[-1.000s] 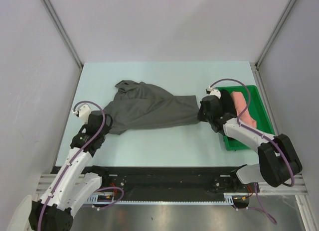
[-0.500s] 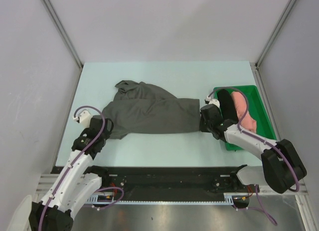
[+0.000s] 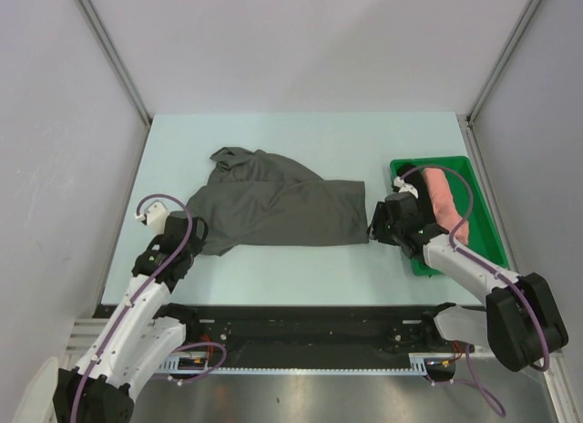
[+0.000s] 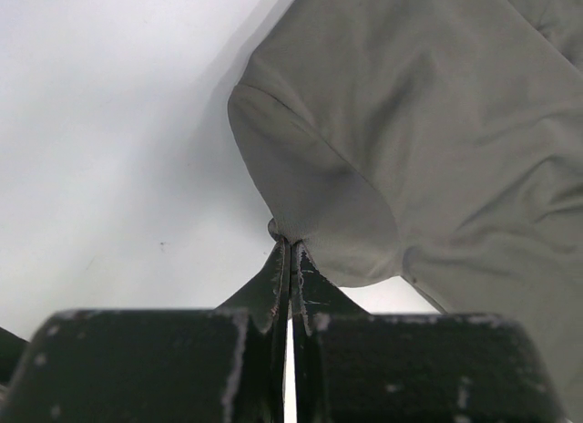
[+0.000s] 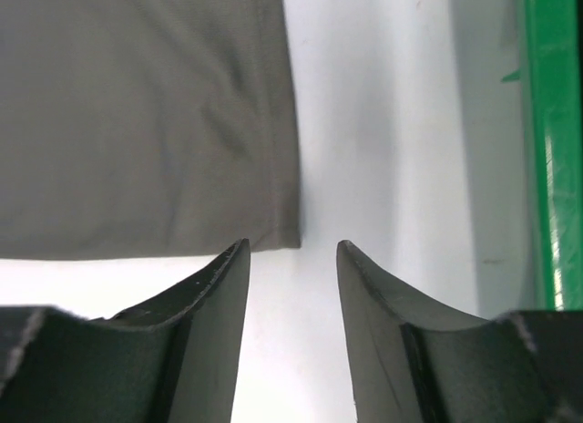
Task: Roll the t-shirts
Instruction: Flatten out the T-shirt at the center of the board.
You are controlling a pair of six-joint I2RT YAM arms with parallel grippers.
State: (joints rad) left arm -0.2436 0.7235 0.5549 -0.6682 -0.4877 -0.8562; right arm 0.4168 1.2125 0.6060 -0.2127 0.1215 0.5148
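The grey t-shirt (image 3: 273,209) lay spread across the middle of the table (image 3: 273,136), its long axis running left to right. The collar end was bunched at the far left and the hem formed a straight edge on the right. The left gripper (image 4: 289,252) had its fingers pressed together on a small fold at the shirt's near left edge, and the cloth rose to a pinched point at the tips. In the overhead view this gripper (image 3: 193,232) sat at the near left corner of the garment. The right gripper (image 5: 291,250) was spread and held nothing. The near right corner of the hem lay flat on the table, in line with the gap between its fingertips. From above, the right gripper (image 3: 375,224) stood between the hem and the green tray (image 3: 481,209), in which a pink t-shirt (image 3: 444,197) lay rolled. The step in hand appeared to be laying out and straightening the grey t-shirt before rolling, since the left portion remained creased and no roll had been started. The next move probably called for the right gripper to reach down to the hem corner and close on it. Both grippers could then tension the cloth flat, provided the left pinch was kept firm so the thin fold did not slip.
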